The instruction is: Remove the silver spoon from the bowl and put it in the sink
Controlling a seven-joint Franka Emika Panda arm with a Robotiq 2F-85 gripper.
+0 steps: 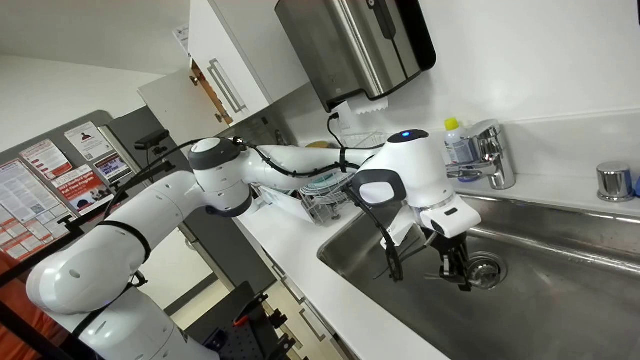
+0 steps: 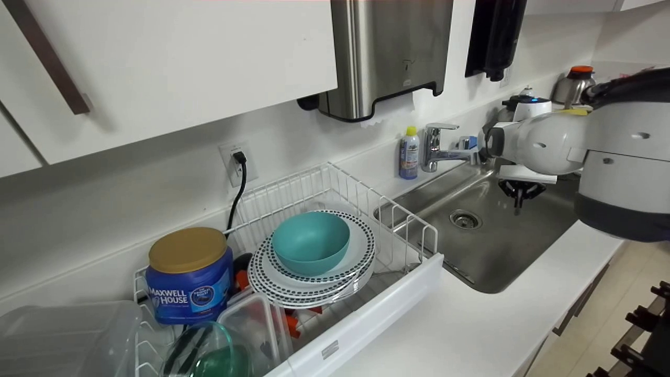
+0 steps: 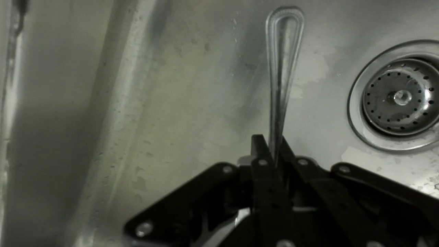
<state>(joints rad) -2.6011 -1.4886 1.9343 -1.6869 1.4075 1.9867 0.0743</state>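
Note:
The gripper (image 3: 271,143) is shut on the silver spoon (image 3: 284,58) in the wrist view. The handle points away from the fingers; the spoon's other end is hidden by the gripper. In the exterior views the gripper (image 1: 456,280) (image 2: 518,201) is over the steel sink (image 1: 540,320) (image 2: 487,256), fingers down. The handle (image 1: 434,276) shows thinly beside the fingers. The height above the sink floor is hard to tell. A teal bowl (image 2: 309,248) sits on stacked plates, away from the gripper; no spoon shows in it.
The round drain (image 1: 486,270) (image 3: 401,97) lies beside the gripper. The chrome faucet (image 1: 492,155) (image 2: 437,149) and a yellow-capped bottle (image 1: 457,142) (image 2: 410,153) stand at the back edge. The white dish rack (image 2: 366,319) stands beside the sink. A towel dispenser (image 1: 357,47) hangs above.

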